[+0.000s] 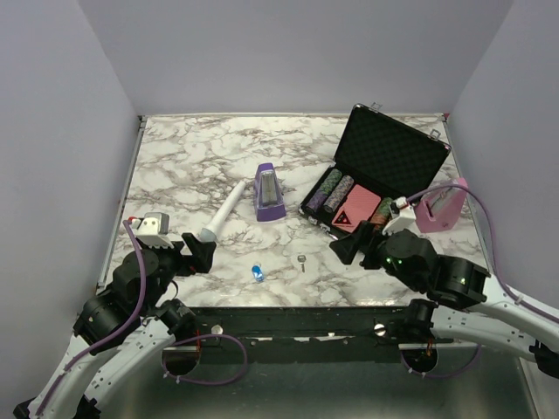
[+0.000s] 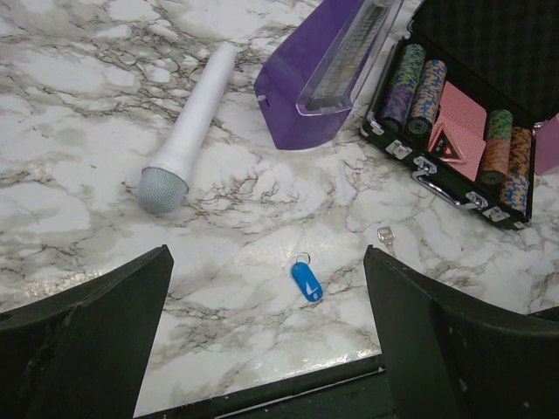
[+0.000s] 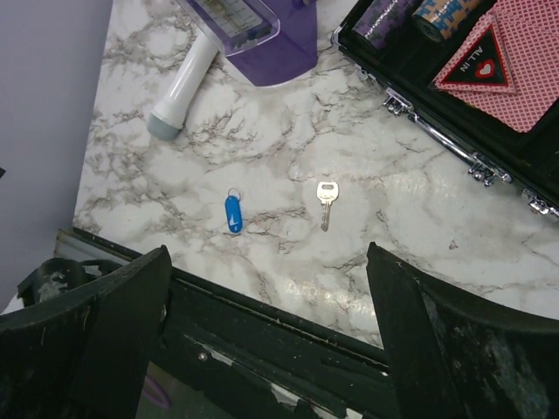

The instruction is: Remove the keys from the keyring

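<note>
The small silver key (image 3: 326,194) lay flat on the glossy, grey-veined white marble worktop (image 3: 419,218), near its front edge and apart from the blue-tagged keyring (image 3: 233,213). Beyond stood a purple wedge-shaped metronome (image 1: 269,192). Plain pale walls (image 1: 288,52) enclosed it. The left gripper (image 2: 266,262) and right gripper (image 3: 266,257) hung spread wide, holding nothing.

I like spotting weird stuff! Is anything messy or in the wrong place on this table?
The small silver key lies alone, apart from the blue tag and its ring. The white microphone lies flat. Nothing looks spilled or broken.
</note>
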`<state>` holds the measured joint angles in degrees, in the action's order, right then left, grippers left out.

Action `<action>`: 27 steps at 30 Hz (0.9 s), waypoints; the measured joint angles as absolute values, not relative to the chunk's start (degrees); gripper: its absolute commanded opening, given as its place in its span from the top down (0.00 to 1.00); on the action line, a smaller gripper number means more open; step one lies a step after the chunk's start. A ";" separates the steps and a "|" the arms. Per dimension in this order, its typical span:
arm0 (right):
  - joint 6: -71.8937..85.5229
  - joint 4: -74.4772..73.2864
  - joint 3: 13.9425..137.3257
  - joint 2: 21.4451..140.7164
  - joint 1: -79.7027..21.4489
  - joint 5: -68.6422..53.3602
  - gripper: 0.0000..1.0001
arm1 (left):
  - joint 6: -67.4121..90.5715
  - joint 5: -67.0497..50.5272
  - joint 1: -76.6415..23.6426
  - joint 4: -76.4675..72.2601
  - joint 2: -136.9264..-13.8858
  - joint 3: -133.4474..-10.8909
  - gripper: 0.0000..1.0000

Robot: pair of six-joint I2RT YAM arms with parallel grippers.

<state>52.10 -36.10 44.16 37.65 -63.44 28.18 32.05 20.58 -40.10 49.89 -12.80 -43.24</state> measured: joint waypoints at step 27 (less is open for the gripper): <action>64.93 -48.86 36.88 11.03 -63.44 21.69 0.00 | 31.92 20.60 -40.10 49.78 -12.80 -43.24 0.01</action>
<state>64.93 -48.86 36.88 11.03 -63.44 21.69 31.92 20.60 -40.10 49.78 -12.80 -43.24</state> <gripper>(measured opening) 0.998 0.988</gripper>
